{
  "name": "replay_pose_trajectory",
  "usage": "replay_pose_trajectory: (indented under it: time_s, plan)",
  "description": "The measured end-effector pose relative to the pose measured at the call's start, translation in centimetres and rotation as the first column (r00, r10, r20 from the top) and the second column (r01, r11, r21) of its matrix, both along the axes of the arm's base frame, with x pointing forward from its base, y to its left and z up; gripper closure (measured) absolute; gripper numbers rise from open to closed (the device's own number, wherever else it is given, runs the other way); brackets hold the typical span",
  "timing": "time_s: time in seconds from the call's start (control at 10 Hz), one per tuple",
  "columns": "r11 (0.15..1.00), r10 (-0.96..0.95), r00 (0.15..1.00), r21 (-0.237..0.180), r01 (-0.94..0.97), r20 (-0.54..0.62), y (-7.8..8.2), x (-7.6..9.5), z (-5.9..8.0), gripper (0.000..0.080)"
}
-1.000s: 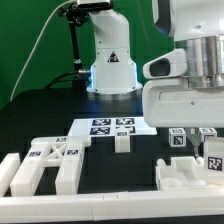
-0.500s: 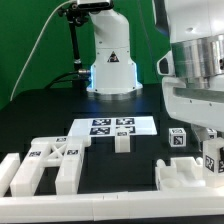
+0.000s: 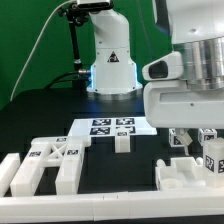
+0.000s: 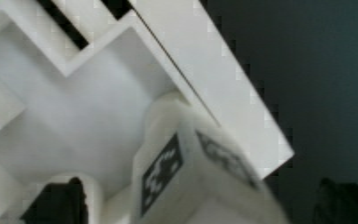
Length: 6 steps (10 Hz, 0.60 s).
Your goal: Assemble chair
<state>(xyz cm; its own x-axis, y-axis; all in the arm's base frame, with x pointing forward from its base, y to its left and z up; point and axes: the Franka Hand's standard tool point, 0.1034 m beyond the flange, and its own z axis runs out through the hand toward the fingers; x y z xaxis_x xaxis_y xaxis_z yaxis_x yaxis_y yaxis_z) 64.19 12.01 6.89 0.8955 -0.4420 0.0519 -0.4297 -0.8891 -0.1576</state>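
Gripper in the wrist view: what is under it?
A tagged white block stands between the open gripper's fingers, beside chunky white chair parts. What the block rests on is covered by the block itself.

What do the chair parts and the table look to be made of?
Chair parts: probably rigid white plastic, smooth and matte; chunky blocks with crisp moulded-looking edges. Their tags: seemingly printed paper stickers, flat black-and-white. Table: dark and matte, no reflections; cloth or painted board, cannot tell.

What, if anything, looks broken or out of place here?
Nothing looks broken or spilled. One tagged white block stands upright in another chair part; the other white chair parts lie loose and apart on the black table, simply not yet joined.
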Motion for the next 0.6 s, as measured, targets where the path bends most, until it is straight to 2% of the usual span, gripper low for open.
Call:
replay_pose_trajectory:
  time_s: [0.3,0.4,0.5,0.6]
  plan:
    - [0.983,0.184,0.983,-0.034,-0.183,0.028,-0.35,-0.08,-0.09,0.0151]
    - [0.949,0.311,0.950,-0.067,-0.308,0.032,-0.28,-0.02,-0.03,0.0151]
    - [0.841,0.530,0.848,-0.144,-0.521,0.024,0.35,0.40,0.29,0.0151]
    - [0.713,0.689,0.725,-0.179,-0.677,0.002,0.46,0.56,0.32,0.0151]
